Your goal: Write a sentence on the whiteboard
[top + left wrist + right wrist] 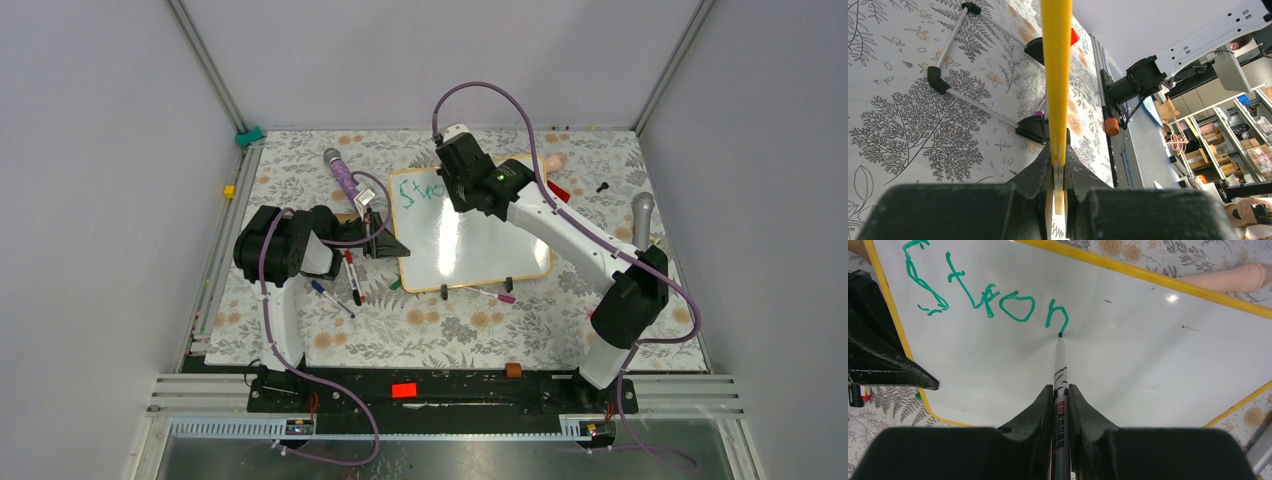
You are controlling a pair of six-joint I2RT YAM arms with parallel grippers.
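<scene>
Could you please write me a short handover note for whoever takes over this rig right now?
Left claw: shut on the yellow frame edge of the whiteboard, steadying it.
Right claw: shut on the green marker, whose tip touches the board at the foot of the "n".
Position: the whiteboard sits mid-table between the two arms.
Done: the sentence reads "Stron" so far, in the board's top left corner.
Left: the remaining letters and words; most of the board is blank.
</scene>
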